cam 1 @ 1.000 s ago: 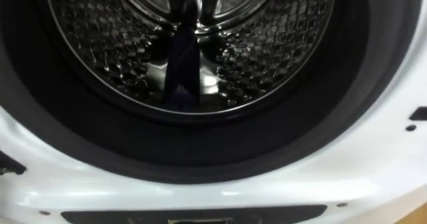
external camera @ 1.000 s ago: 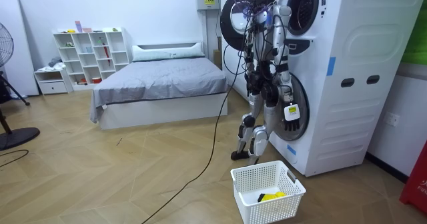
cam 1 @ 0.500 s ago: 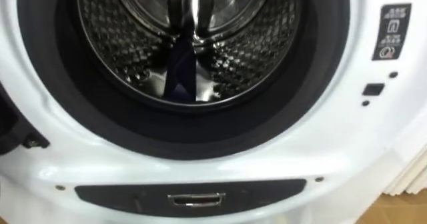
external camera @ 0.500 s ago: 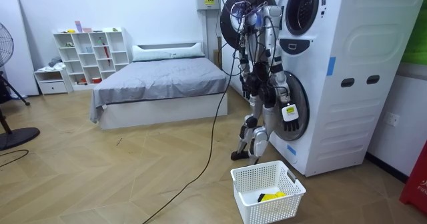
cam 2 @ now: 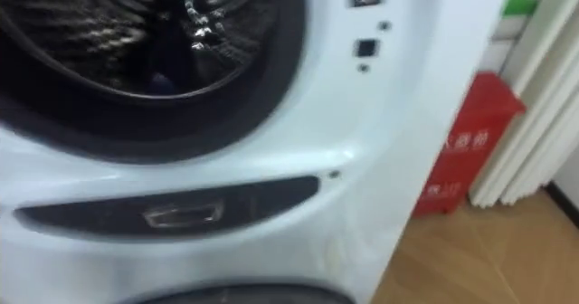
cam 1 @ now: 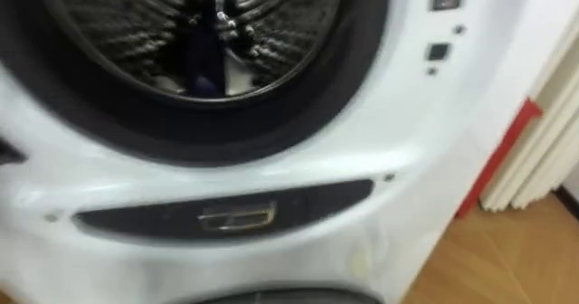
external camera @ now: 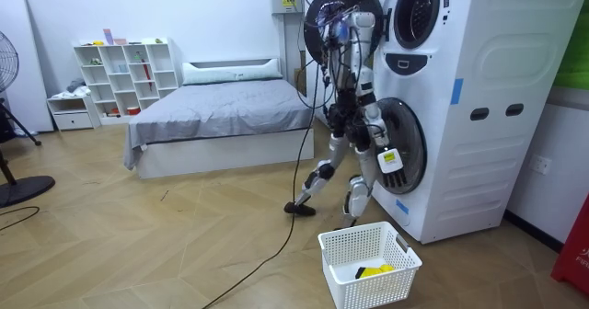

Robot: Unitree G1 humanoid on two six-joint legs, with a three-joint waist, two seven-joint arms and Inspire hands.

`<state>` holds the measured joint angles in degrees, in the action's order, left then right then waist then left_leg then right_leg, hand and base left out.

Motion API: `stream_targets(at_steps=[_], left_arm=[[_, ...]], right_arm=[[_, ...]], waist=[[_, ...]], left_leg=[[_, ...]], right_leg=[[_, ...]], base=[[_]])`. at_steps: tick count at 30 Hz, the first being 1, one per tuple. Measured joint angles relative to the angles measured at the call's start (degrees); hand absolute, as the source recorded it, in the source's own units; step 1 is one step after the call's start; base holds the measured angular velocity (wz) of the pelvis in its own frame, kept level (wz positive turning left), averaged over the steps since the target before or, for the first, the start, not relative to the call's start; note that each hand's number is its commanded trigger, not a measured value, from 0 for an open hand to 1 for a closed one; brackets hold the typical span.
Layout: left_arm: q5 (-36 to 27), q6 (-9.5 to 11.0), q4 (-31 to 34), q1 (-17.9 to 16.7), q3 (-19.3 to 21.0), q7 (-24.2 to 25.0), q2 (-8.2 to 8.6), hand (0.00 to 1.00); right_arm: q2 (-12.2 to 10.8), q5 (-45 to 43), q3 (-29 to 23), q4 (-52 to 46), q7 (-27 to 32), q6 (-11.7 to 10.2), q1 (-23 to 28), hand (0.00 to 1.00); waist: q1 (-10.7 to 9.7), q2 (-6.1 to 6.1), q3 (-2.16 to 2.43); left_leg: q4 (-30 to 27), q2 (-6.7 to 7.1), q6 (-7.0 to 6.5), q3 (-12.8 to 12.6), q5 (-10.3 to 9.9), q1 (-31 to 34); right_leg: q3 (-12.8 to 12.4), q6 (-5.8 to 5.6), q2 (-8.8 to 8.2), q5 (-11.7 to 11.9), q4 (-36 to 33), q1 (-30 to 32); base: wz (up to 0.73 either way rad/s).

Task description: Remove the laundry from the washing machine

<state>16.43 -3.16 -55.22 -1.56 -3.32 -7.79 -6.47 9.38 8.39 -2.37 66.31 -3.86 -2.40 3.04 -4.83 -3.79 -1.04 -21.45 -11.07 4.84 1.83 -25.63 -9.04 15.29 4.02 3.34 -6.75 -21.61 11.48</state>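
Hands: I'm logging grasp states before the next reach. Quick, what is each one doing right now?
Left hand: cannot be told.
Right hand: open and empty, hanging beside the lower door.

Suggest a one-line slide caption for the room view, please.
Humanoid robot facing a tall white stacked washing machine, a white slotted plastic laundry basket on the wooden floor nearby.

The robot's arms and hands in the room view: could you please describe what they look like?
The arms are slim, built of dark and silver-white segments, with dark cables running close beside them at the torso. The right hand is black, with a small white tag at its back.
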Motion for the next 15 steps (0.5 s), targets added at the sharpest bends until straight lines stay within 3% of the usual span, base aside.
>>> stream_targets(at_steps=[1,2,3,4,6,8,10,11,12,13,14,15], left_arm=[[-0.02,0.02,0.0,0.07,-0.51,0.05,0.01,0.0],[-0.05,0.05,0.03,0.07,-1.33,0.07,0.09,0.0],[-0.02,0.55,-0.74,0.01,-1.56,0.17,0.17,0.0],[-0.06,0.97,-1.44,-0.01,-1.7,0.18,0.16,0.0],[-1.09,1.46,-3.06,-1.1,-2.45,0.19,-0.21,0.0],[-1.77,1.57,-4.64,-2.32,-2.43,0.19,-0.26,0.0],[-2.96,1.59,-6.0,-3.29,-2.37,0.14,-0.22,0.0],[-3.37,1.85,-6.01,-3.15,-2.45,0.09,-0.41,0.0],[-3.31,3.0,-5.78,-2.94,-2.43,0.05,-0.51,0.0],[-3.35,3.65,-5.66,-2.84,-2.43,0.05,-0.52,0.0],[-3.35,4.34,-5.5,-2.71,-2.34,0.05,-0.57,0.0],[-3.31,4.61,-5.48,-2.78,-2.17,0.15,-0.63,0.0]], right_arm=[[-0.09,0.03,-0.24,-0.05,-0.02,0.05,0.08,0.0],[-0.47,0.06,-1.3,-0.03,-0.09,0.05,0.53,0.0],[-0.53,0.06,-1.42,0.09,-0.12,0.12,0.76,0.0],[-0.5,0.14,-1.29,0.05,-0.06,0.09,0.91,0.0],[-0.39,0.69,-1.13,0.06,0.15,0.02,0.96,0.0],[-0.44,1.36,-1.37,0.32,0.27,0.02,1.21,0.0],[-0.37,4.26,-1.32,0.41,0.81,-0.06,1.62,0.0],[-0.28,5.19,-0.96,0.48,1.11,-0.06,2.09,0.0],[-0.28,4.99,-0.36,0.57,1.34,-0.08,2.29,0.0],[-0.24,4.96,0.03,0.76,1.41,-0.12,2.3,0.0],[-0.23,4.94,0.67,1.63,1.33,-0.2,2.32,0.0],[-0.36,4.99,1.32,2.68,1.3,-0.17,2.23,0.0]], waist=[[-0.04,-0.08,-0.02],[-0.24,0.41,0.4],[-0.13,0.86,0.67],[0.0,1.33,1.02],[0.33,1.97,0.95],[-0.14,2.14,0.93],[-0.84,1.81,0.58],[-1.32,1.98,0.57],[-1.24,2.32,0.63],[-1.21,2.57,0.69],[-1.03,4.28,1.1],[0.28,5.37,1.18]], left_leg=[[0.63,0.5,-0.52,-0.02,-0.27,0.54],[1.29,2.26,-1.26,-0.34,-0.07,1.63],[1.32,3.81,-3.46,-0.59,1.14,2.78],[1.5,4.67,-4.33,-1.19,1.62,3.22],[1.9,8.07,-7.13,-3.46,3.65,3.9],[1.94,9.93,-8.68,-5.21,4.78,4.37],[2.06,9.71,-9.48,-6.24,5.52,4.5],[2.32,9.07,-9.03,-7.41,6.41,5.08],[2.84,7.87,-8.2,-10.57,7.4,5.69],[2.99,7.52,-7.7,-12.01,7.76,6.01],[3.56,7.71,-6.64,-14.26,8.44,6.37],[3.74,8.77,-6.1,-14.73,9.16,6.14]], right_leg=[[0.04,-0.46,-0.41,1.01,0.75,0.21],[-0.38,-1.14,-1.41,3.52,2.59,0.75],[-1.27,-2.0,-2.52,6.44,5.16,0.6],[-1.53,-2.39,-3.14,7.99,6.57,0.41],[-4.36,-3.83,-4.77,14.35,11.7,-0.24],[-5.92,-5.04,-6.65,16.47,12.52,-0.58],[-5.3,-6.05,-7.8,10.34,5.22,-1.4],[-4.63,-6.12,-8.98,4.8,0.46,-3.37],[-4.58,-6.7,-10.3,0.27,-3.84,-5.36],[-4.66,-7.0,-11.0,-1.53,-5.32,-6.55],[-5.56,-7.8,-12.19,-4.3,-6.12,-8.87],[-7.41,-9.03,-12.29,-5.32,-2.51,-9.69]], base=[[0.09],[0.0],[-0.06],[-0.19],[-0.34],[-0.15],[0.23],[0.72],[0.8],[0.73],[0.47],[0.18]])
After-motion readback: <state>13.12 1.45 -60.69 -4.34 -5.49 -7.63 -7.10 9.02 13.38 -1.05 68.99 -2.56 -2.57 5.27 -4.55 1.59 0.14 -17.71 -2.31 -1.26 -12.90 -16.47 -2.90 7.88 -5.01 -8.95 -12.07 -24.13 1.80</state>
